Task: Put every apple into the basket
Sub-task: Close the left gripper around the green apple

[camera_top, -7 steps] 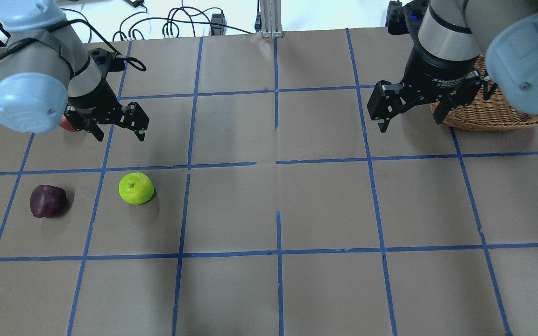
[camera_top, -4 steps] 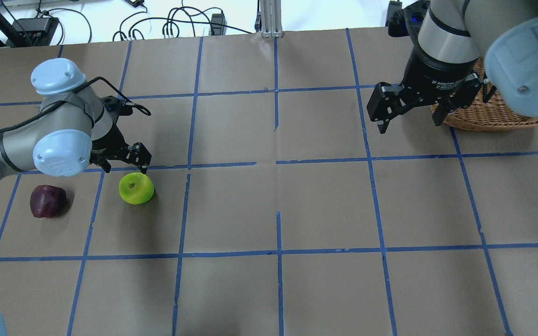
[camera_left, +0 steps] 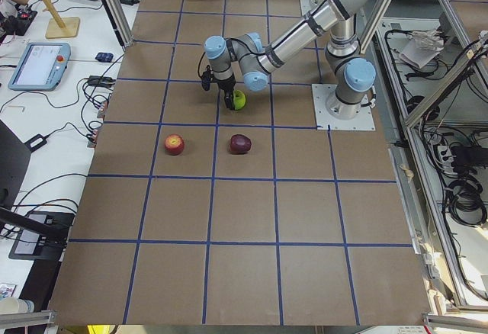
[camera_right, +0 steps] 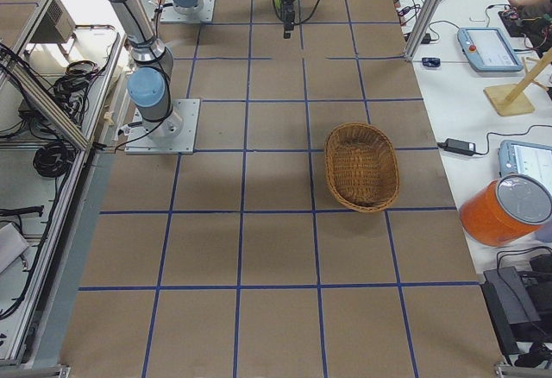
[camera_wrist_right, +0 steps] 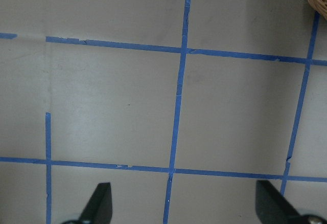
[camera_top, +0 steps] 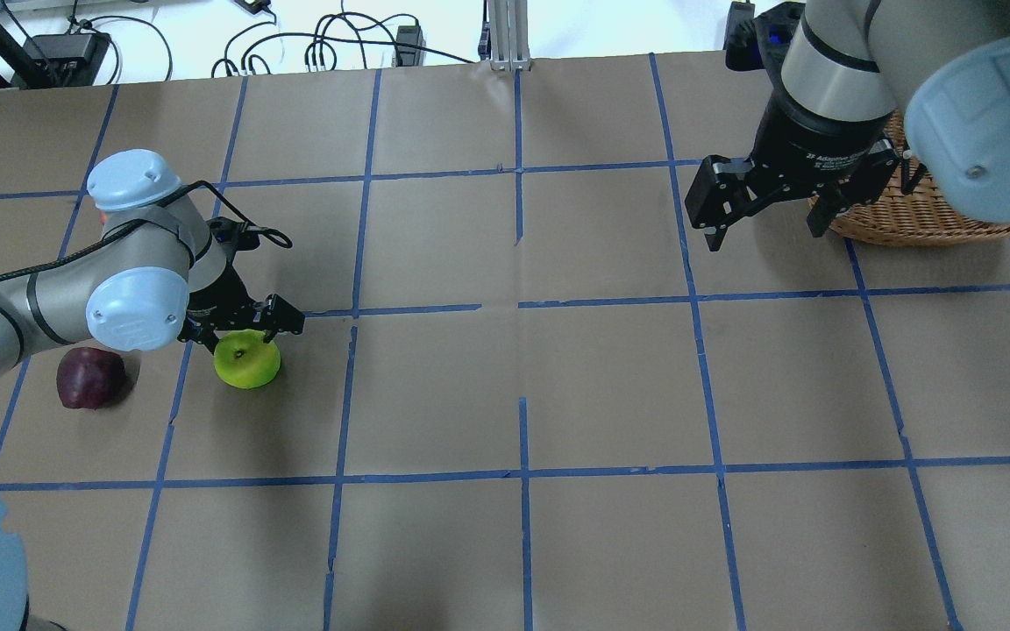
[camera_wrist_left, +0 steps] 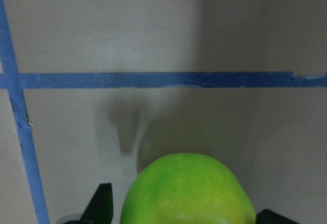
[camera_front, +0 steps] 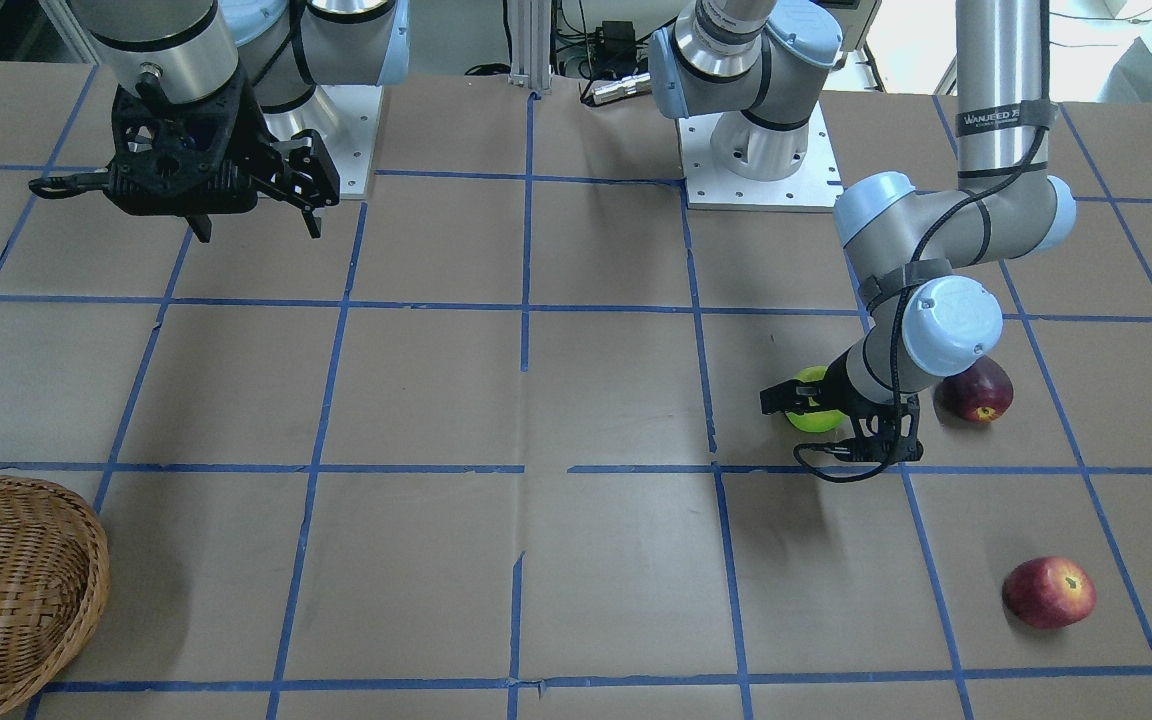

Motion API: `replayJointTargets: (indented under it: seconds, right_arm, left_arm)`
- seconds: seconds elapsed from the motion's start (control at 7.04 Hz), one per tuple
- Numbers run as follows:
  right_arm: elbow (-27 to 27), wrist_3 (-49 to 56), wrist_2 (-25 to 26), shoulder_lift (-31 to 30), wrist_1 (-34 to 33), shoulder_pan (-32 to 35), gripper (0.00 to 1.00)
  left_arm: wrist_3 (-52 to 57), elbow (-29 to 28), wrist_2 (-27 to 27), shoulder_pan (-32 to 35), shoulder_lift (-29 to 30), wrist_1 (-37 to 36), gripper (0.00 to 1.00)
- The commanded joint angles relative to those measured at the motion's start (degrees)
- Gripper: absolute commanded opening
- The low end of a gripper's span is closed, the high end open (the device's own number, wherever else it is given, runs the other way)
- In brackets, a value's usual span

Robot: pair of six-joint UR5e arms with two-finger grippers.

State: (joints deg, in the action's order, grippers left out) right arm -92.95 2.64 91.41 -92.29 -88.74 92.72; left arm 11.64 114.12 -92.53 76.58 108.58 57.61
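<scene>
The yellow-green apple lies on the table at the left; it also shows in the left wrist view. My left gripper is low over it and open, one finger on each side of the apple. The dark maroon apple lies to its left. The red apple lies further out from the robot; my left arm hides most of it in the overhead view. My right gripper is open and empty, held above the table beside the wicker basket.
Brown paper with a blue tape grid covers the table. Cables lie beyond the far edge. The basket is at the right end, far from the apples. Tablets and an orange bucket are on the side bench.
My left arm has swung down and toward the yellow-green apple, and its open fingers now straddle it. The apple has shifted slightly. The right gripper has barely moved.
</scene>
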Motion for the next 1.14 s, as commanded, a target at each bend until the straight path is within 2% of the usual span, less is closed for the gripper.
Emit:
replayJointTargets:
  seconds: [0.0, 0.14, 0.28, 0.43, 0.57, 0.71, 0.85, 0.99]
  right_arm:
    - [0.0, 0.1, 0.4, 0.0, 0.1, 0.0, 1.0]
    - [0.0, 0.0, 0.5, 0.0, 0.0, 0.0, 1.0]
    - [0.0, 0.1, 0.5, 0.0, 0.1, 0.2, 1.0]
    - [0.0, 0.1, 0.6, 0.0, 0.0, 0.2, 1.0]
    - [0.0, 0.3, 0.7, 0.0, 0.0, 0.2, 1.0]
    - [0.0, 0.6, 0.7, 0.0, -0.1, 0.2, 1.0]
    - [0.0, 0.7, 0.7, 0.2, -0.2, 0.0, 1.0]
    - [0.0, 0.7, 0.8, 0.4, 0.0, 0.0, 1.0]
  left_arm:
    - [-2.1, 0.2, 2.3, 0.2, -1.3, 0.5, 1.0]
    - [-3.7, 0.7, 2.3, 0.2, -1.4, 1.1, 1.0]
    - [-2.9, 1.4, 1.8, 0.2, -1.0, 1.1, 0.85]
    - [-3.0, 1.5, 1.6, 0.3, -1.4, 1.2, 0.41]
    - [-4.0, 0.7, 1.9, 0.4, -1.5, 2.3, 0.16]
    - [-9.0, -2.5, 3.1, 1.1, -0.9, 3.8, 0.13]
    - [-18.7, -9.2, 8.0, 3.8, 0.3, 8.7, 0.13]
    - [-28.6, -16.1, 10.2, 9.1, 1.7, 13.9, 0.13]
